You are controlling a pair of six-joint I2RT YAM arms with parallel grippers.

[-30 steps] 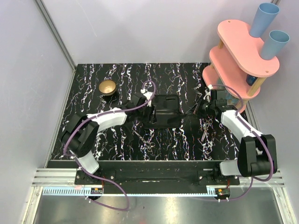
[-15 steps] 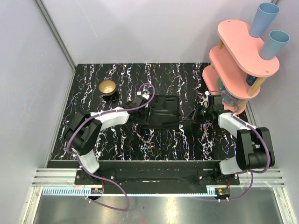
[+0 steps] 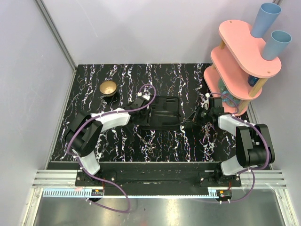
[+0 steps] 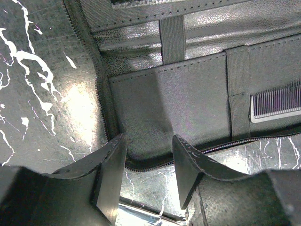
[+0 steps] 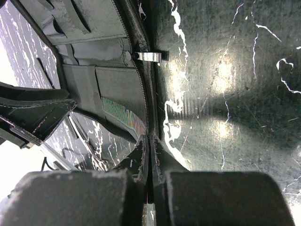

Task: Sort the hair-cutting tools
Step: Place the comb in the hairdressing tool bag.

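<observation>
Two robot arms flank an open black case (image 3: 164, 115) on a marbled table (image 3: 178, 75), with the hair-cutting tools lying loose on the base side of both grippers. The left gripper (image 4: 149, 146) hovers with its fingers spread over the case's left zip edge and holds nothing. The right gripper (image 5: 149, 141) sits at the opposite zip edge with its fingers pressed tightly together. Whether they nip the rim itself cannot be told, though a silver zip pull (image 5: 150, 56) lies just ahead of the tips. One pair of scissors (image 3: 141, 137) rests behind the left gripper, just past the case's near edge, and its finger rings lie a little closer to the arm bases. The pair appears to lie at a slant. A second cluster of scissors (image 3: 207, 132) lies just behind the right gripper, beside its forearm, with its long axis running roughly toward that arm's base. On this showing the right arm is nearer to that cluster and the left arm to the other pair, and either would have to draw back toward its base to reach them. Inside the case, a comb (image 4: 277, 101) sits tucked in a pocket, and no scissors show in the pockets that are visible. A brass bowl (image 3: 108, 88) stands well off to the outer side of the left gripper, and its contents cannot be made out.
</observation>
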